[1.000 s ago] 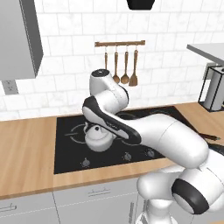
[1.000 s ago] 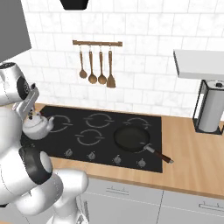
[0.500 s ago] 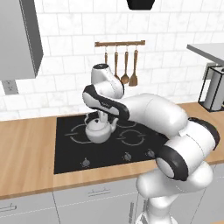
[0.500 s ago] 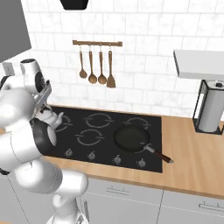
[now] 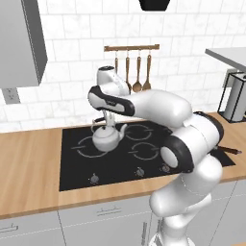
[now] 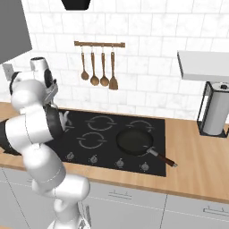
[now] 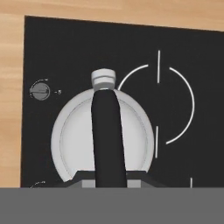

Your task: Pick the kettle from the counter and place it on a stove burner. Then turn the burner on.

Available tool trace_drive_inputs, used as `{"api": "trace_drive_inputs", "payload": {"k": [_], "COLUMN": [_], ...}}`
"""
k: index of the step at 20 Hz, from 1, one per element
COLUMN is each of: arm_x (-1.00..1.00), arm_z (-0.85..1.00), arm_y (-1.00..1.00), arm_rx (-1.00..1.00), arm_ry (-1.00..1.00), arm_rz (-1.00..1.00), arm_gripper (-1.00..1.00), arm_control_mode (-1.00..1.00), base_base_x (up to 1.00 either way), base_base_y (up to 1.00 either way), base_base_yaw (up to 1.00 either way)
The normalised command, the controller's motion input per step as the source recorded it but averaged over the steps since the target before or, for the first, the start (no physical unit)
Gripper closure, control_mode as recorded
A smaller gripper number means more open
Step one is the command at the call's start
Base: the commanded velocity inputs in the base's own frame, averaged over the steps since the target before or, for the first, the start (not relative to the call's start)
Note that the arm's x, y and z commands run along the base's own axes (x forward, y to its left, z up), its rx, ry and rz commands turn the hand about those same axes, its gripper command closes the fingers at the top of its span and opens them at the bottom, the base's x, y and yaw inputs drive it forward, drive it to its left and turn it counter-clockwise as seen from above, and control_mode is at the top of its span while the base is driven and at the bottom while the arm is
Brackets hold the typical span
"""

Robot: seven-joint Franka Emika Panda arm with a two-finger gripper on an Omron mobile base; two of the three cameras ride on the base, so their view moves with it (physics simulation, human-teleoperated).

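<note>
1. Kettle (image 5: 106,138), round and shiny silver-grey, hung from the pincer (image 5: 108,116) above the flat black glass cooktop (image 5: 77,168), over its left-hand ring markings.
2. Its short curved spout (image 5: 123,129) pointed toward the right in the left base view, and its rounded belly caught pale highlights.
3. In the hand view the kettle's lid (image 7: 78,135) showed as a smooth pale disc with a thin rim line, crossed by a dark, rounded bar of a handle (image 7: 107,140) that ran up to a small stubby cylindrical end (image 7: 103,79).
4. The pincer was closed narrow, down at the handle, apparently gripping it; the fingertips themselves could not be made out.
5. Thin white arcs of a burner ring (image 7: 183,105) lay beside the kettle in the hand view, split by straight white strokes.
6. A small round grey knob (image 7: 40,91) sat on the glass near the kettle, toward the light-brown wood-grain counter (image 7: 9,87).
7. Well apart from the pincer, toward the right end of the cooktop, lay a black frying pan (image 6: 134,141) with a long dark handle.
8. Behind the pincer, wooden spoons (image 6: 94,69) hung from a rail on the white tiled wall.
</note>
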Motion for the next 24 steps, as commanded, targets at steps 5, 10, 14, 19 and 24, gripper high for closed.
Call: {"api": "trace_drive_inputs", "payload": {"k": [5, 10, 14, 19, 24], "arm_x": [0.20, 0.33, 0.32, 0.17, 0.07], "arm_z": [-0.32, -0.26, -0.17, 0.00, 0.00], "arm_y": [0.12, 0.09, 0.07, 0.11, 0.10], "arm_rx": [0.00, 0.01, 0.01, 0.00, 0.00], "arm_ry": [0.00, 0.00, 0.00, 0.00, 0.00], "arm_rz": [0.00, 0.00, 0.00, 0.00, 0.00], "arm_gripper": [1.00, 1.00, 1.00, 1.00, 1.00], "arm_control_mode": [-1.00, -1.00, -1.00, -1.00, -1.00], "base_base_x": [0.00, 0.00, 0.00, 0.00, 0.00], "base_base_y": [0.00, 0.00, 0.00, 0.00, 0.00], "base_base_yaw": [0.00, 0.00, 0.00, 0.00, 0.00]}}
